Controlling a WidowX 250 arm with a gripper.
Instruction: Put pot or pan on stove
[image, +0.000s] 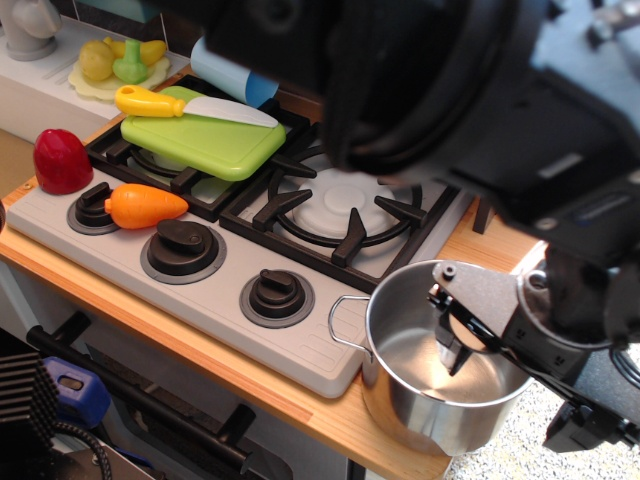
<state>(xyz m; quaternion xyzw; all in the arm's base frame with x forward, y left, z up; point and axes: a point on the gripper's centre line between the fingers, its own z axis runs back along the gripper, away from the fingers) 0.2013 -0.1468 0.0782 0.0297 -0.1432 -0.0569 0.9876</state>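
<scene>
A wooden worktop (500, 245) carries a grey stove (130, 290) filling the centre and 9 o'clock side. A blurred dark arm (470, 110) covers 12 to 3 o'clock. The steel pot (420, 395) stands at 5 o'clock, off the stove, touching its corner. The tool (455, 350) reaches down inside the pot; its jaws are wide open. A green board (205, 140) with a knife (190, 105) lies at 10 o'clock.
</scene>
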